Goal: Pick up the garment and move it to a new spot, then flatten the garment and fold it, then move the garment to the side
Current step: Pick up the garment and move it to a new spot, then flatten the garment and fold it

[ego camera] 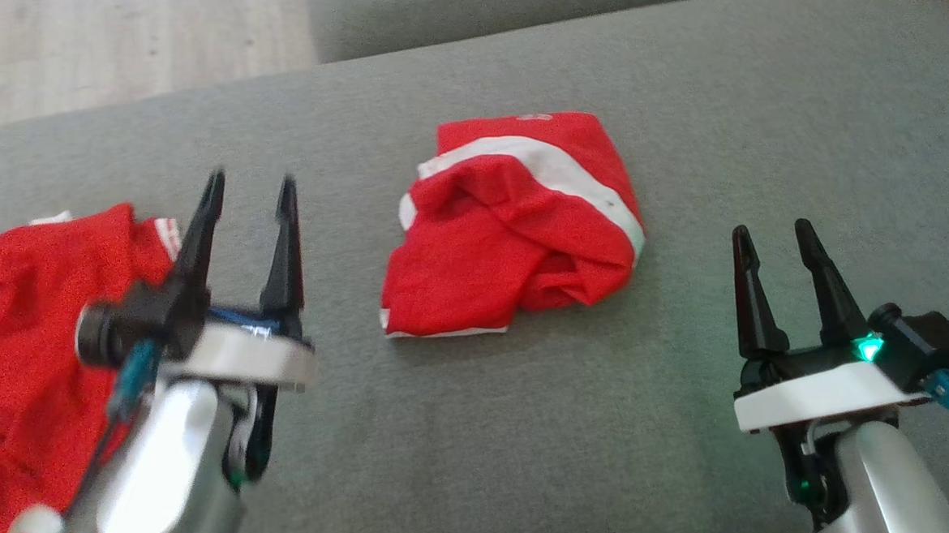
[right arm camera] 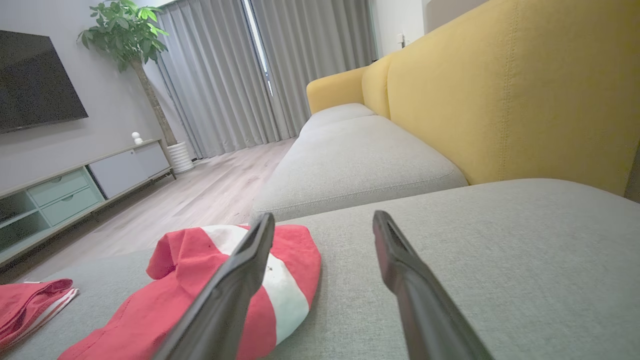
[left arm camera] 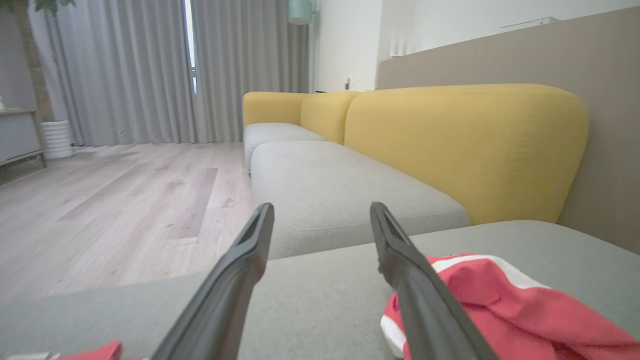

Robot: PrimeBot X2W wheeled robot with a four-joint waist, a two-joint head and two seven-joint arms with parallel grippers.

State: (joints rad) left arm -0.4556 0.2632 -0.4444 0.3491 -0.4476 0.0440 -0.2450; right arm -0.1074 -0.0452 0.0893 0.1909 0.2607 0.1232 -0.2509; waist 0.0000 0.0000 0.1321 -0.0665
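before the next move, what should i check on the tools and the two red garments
1. Left tool open and empty: ok.
2. Right tool open and empty: ok.
3. Centre garment lying flat: not ok, it is bunched and creased.
4. Left garment apart from the centre garment: ok, bare grey cushion shows between them.
5. Left tool clear of the left garment: cannot tell, it overlaps it in the head view.
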